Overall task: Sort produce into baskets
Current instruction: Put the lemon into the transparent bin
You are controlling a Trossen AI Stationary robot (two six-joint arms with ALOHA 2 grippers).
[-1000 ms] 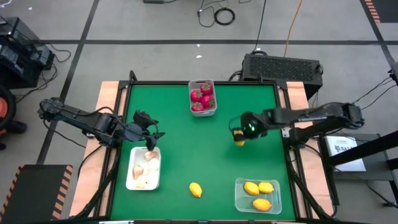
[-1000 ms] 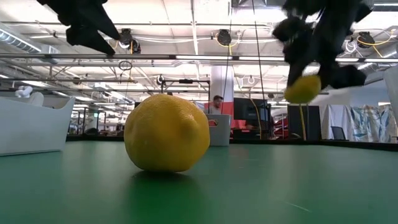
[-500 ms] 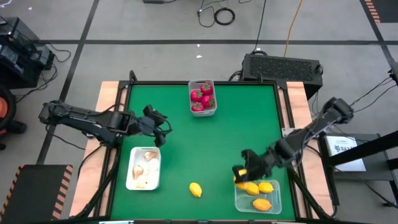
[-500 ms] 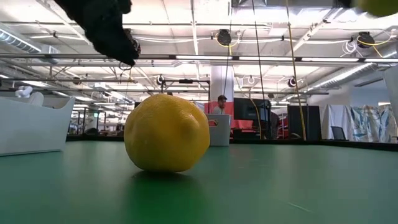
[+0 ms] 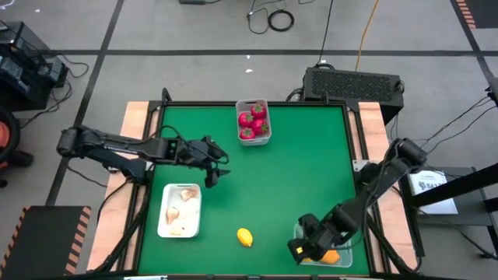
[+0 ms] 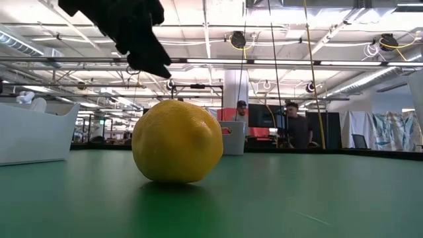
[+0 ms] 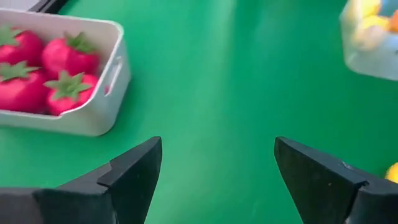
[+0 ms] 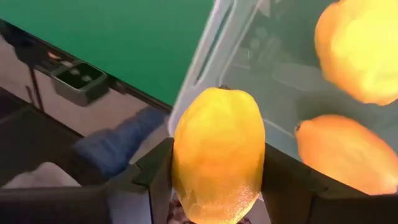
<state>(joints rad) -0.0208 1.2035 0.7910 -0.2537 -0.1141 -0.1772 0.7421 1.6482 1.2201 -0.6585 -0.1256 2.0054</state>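
Green table (image 5: 257, 179), open workshop behind. Right gripper (image 5: 305, 250) clamps a lemon (image 8: 217, 152) at the near-left corner of the clear tub (image 5: 342, 233), long axis upright between its fingers, tub interior just beyond. Left gripper (image 5: 216, 161) hangs spread wide and empty mid-table, nearer the red bin.

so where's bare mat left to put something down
The wide middle is free, between the red bin, the garlic tray and the lemon tub. One loose lemon sits at the near edge. The tub corner is crowded: the right gripper holds a lemon there. The left gripper hangs open.
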